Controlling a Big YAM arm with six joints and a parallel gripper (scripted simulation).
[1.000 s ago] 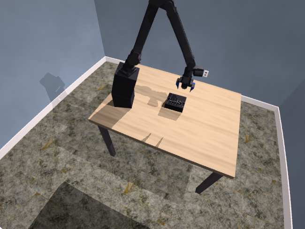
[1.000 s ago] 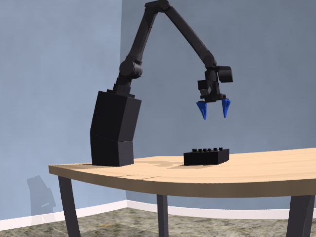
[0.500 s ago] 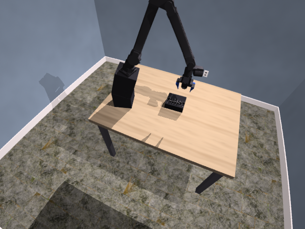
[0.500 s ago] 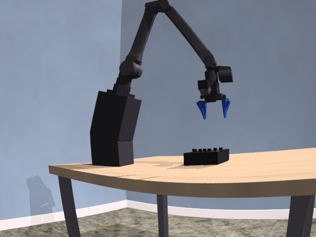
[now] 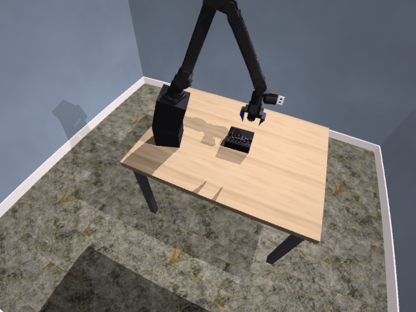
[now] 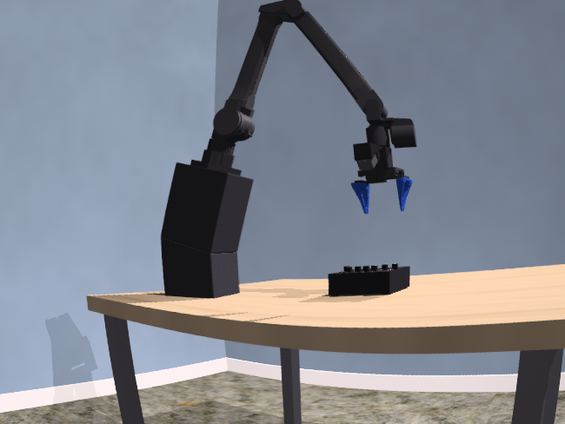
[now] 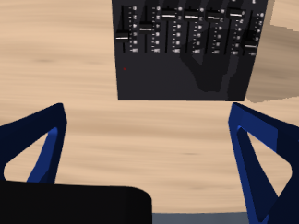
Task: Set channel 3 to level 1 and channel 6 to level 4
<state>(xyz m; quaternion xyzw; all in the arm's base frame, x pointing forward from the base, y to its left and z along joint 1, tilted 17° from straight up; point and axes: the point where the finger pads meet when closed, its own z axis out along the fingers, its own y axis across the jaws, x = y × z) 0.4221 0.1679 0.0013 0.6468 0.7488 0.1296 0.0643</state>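
Note:
The black lighting desk stands flat on the wooden table. In the wrist view it has several faders in a row, with the channel numbers upside down. The caps stand at different heights: the leftmost cap and the rightmost cap sit lower in the picture, and the second cap from the left is a little lower than the middle ones. My gripper with blue fingers is open and empty. It hangs well above the desk and touches nothing.
The arm's black base block stands on the table's left part, apart from the desk. The arm's shadow falls on the table between the base and the desk.

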